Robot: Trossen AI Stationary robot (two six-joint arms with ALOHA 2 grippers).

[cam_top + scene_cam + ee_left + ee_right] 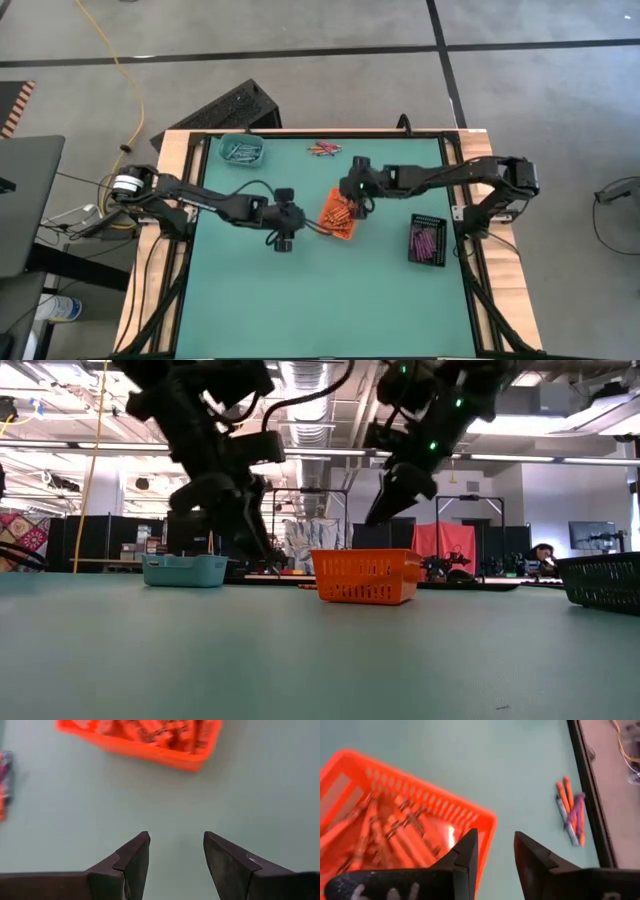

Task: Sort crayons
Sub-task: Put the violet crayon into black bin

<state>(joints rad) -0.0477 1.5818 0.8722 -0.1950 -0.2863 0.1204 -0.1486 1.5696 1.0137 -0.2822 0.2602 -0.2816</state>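
My left arm reaches in from the desk's left edge, elbow bent, and carries my left tool (284, 236) out over the middle of the desk. Its two dark fingers (131, 862) stand apart with nothing between them, tips aimed forward and down at the surface. My right arm stretches from the right edge toward the centre, wrist tipped downward. My right tool (352, 198) hangs there with its fingers (465, 855) parted by a narrow gap, gripping nothing.

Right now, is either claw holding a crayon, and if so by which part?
Nothing is held. The left claw is open over bare mat, and the right claw is open and empty above the orange basket rim.
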